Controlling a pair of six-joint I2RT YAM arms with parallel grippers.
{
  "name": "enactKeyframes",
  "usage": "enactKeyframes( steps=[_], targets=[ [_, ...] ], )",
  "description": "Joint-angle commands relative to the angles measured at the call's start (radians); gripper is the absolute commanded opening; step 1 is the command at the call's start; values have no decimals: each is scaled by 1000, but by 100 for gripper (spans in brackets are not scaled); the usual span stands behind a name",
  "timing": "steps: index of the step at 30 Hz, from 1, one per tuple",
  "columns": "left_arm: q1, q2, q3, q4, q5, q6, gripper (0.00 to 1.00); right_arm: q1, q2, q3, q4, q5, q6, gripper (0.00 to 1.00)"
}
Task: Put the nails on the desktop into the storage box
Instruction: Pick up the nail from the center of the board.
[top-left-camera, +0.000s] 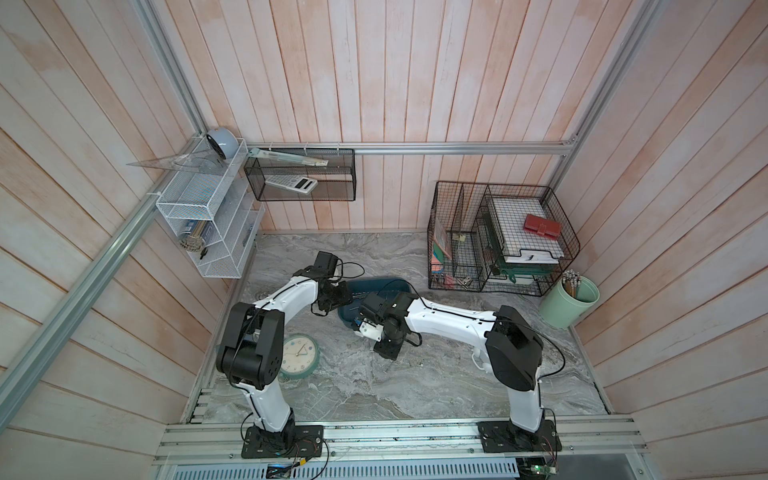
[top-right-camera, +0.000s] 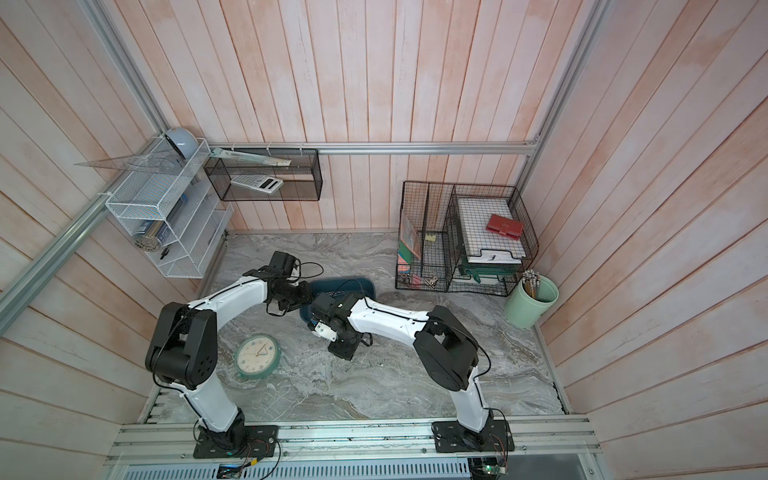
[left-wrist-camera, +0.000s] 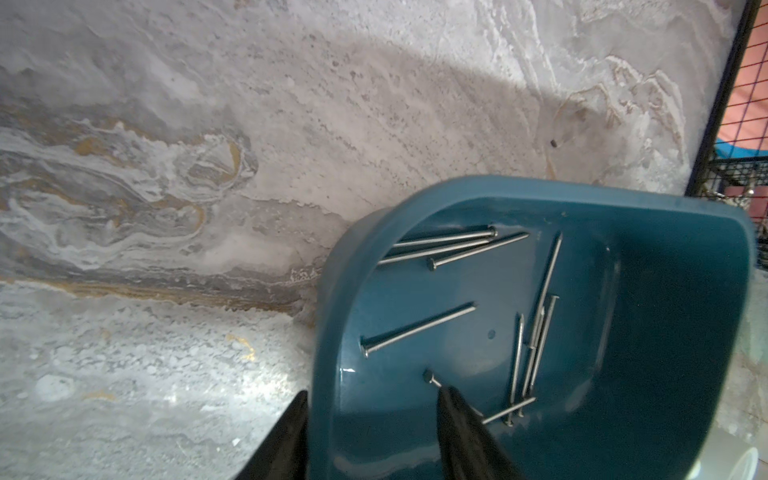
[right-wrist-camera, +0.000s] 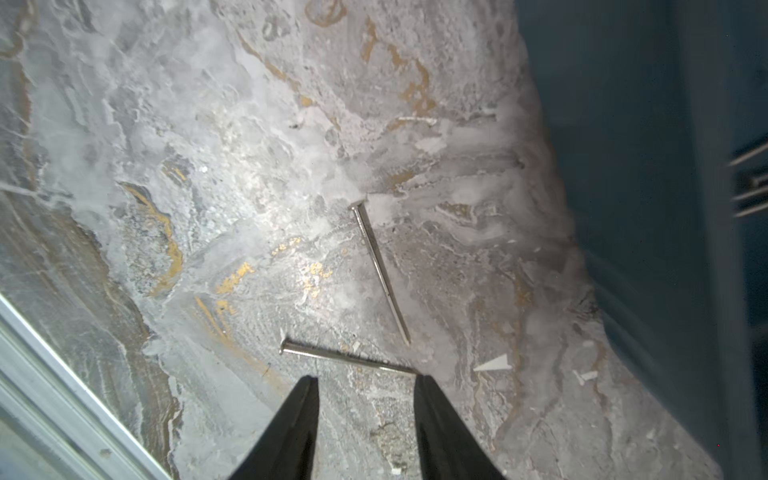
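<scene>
Right gripper (right-wrist-camera: 365, 377) half-open, empty, low over grey-white marble-pattern desktop (right-wrist-camera: 187, 166). Two thin silver metal nails (right-wrist-camera: 380, 270) lie loose just off its tips, beside shallow dark teal plastic storage box (left-wrist-camera: 665, 332). Left gripper (left-wrist-camera: 374, 390) half-open, straddling box wall, not clamped. Roughly ten more nails (left-wrist-camera: 417, 328) inside.

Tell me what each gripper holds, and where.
Right gripper holds nothing, open over two nails. Left gripper straddles a wall of the storage box; it holds nothing.
</scene>
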Motion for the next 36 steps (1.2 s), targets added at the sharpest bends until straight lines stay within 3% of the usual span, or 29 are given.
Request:
enactKeyframes(
  steps=[1, 11, 15, 17, 22, 30, 36],
  targets=[
    [6, 16, -5, 10, 12, 7, 51, 5, 41, 12, 3, -1, -38, 43],
    [15, 25, -3, 9, 8, 4, 51, -7, 128, 64, 30, 2, -83, 43],
    [17, 24, -3, 5, 2, 6, 51, -7, 150, 59, 36, -13, -90, 38],
    [18, 26, -3, 4, 2, 7, 51, -7, 158, 49, 36, -23, -90, 32],
    [19, 26, -3, 3, 2, 7, 51, -7, 169, 32, 52, -17, -87, 0],
    [19, 26, -3, 2, 0, 9, 51, -7, 133, 5, 77, 32, -78, 0],
    [21, 26, -4, 2, 2, 9, 51, 1, -39, 4, 25, 48, -67, 0]
  ],
)
